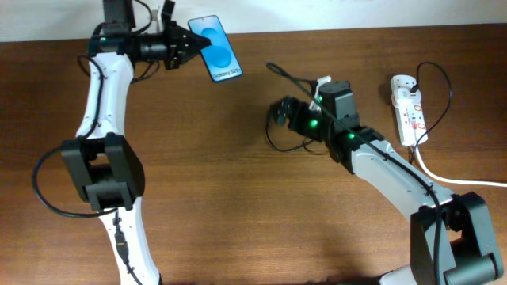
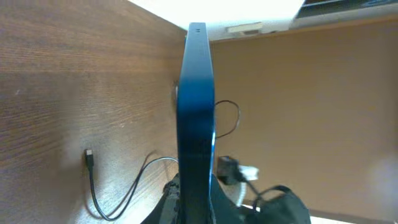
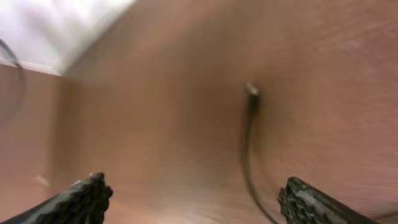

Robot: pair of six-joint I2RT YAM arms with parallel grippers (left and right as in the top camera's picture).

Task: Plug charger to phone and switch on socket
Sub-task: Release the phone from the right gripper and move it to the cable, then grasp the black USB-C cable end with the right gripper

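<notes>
Left gripper (image 1: 184, 46) is clamped on one long side of the phone (image 1: 215, 47), and the blue screen faces up at the far edge of the table (image 1: 238, 198). From the left wrist view the phone (image 2: 196, 112) shows edge-on, a thin dark blue sliver running straight out from the fingers (image 2: 166, 200) pressed on either side of it. It looks raised off the wood, though I can't say for sure.

Over at the middle of the table, the right gripper (image 1: 281, 111) points toward the left side with its jaws spread wide and nothing between them; its camera shows the two fingertips (image 3: 87, 194) far apart over bare wood.

The charger (image 1: 289, 77) is plugged into the socket, its thin black cable curling around the right gripper. The small plug tip (image 3: 252, 92) rests flat on the wood just ahead of those open jaws, untouched, and it shows in the left wrist view too (image 2: 89, 157).

The socket (image 1: 405, 111) sits on the right side of the table, well apart from the phone, its thick white cord (image 1: 459, 180) trailing off the right edge.
</notes>
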